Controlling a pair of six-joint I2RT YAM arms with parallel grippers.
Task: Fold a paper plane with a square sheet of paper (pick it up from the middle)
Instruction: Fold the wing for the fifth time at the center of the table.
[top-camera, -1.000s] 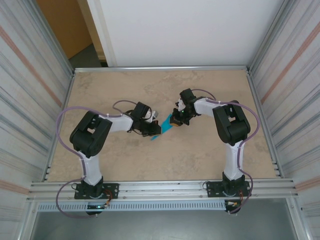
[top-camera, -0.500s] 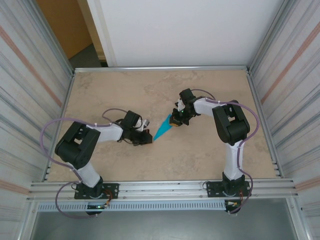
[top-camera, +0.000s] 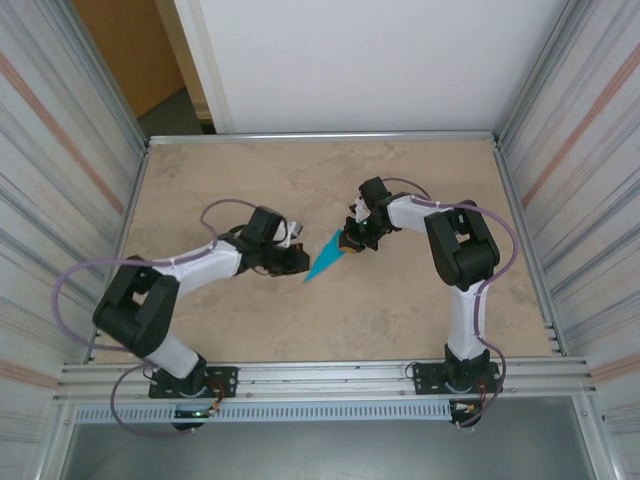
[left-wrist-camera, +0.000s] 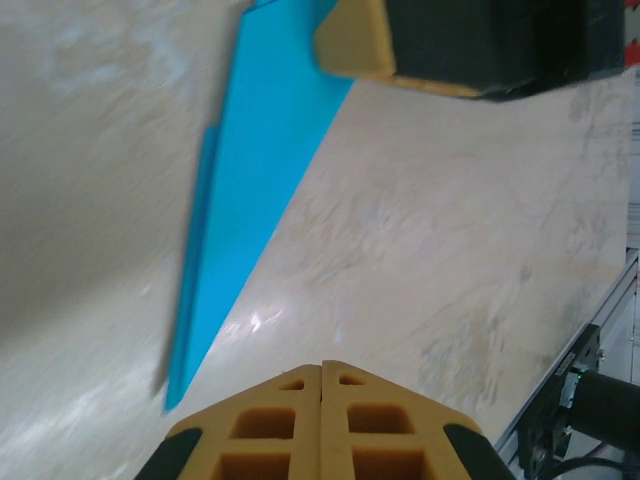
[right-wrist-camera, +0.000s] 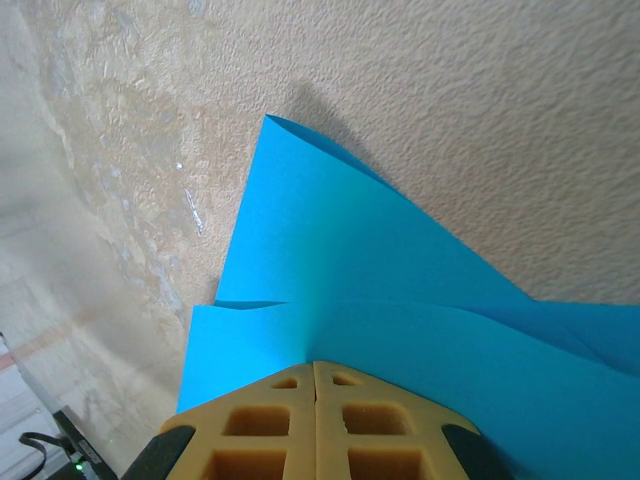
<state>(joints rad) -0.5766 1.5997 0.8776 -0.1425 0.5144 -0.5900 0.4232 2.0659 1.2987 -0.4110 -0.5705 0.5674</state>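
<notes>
The square sheet of paper now stands folded as a narrow teal-blue dart, the paper plane (top-camera: 325, 257), in the middle of the table with its point toward the near left. My right gripper (top-camera: 350, 240) is shut on its wide end; in the right wrist view the blue folds (right-wrist-camera: 380, 270) run out from between the closed fingertips (right-wrist-camera: 345, 385). My left gripper (top-camera: 300, 262) is shut and holds nothing, just left of the point. In the left wrist view the plane (left-wrist-camera: 255, 170) lies ahead of my closed left gripper (left-wrist-camera: 322, 365), and the right gripper (left-wrist-camera: 470, 45) sits at its far end.
The beige marbled table (top-camera: 250, 180) is walled by metal panels left (top-camera: 70, 180) and right (top-camera: 580, 180), with a white board (top-camera: 360, 60) at the back. An aluminium rail (top-camera: 330, 375) runs along the near edge by the arm bases.
My left gripper has come off the plane's point and backed a little to the left, its elbow swinging out leftward. The plane's point now lies free. The right arm has stayed still.
</notes>
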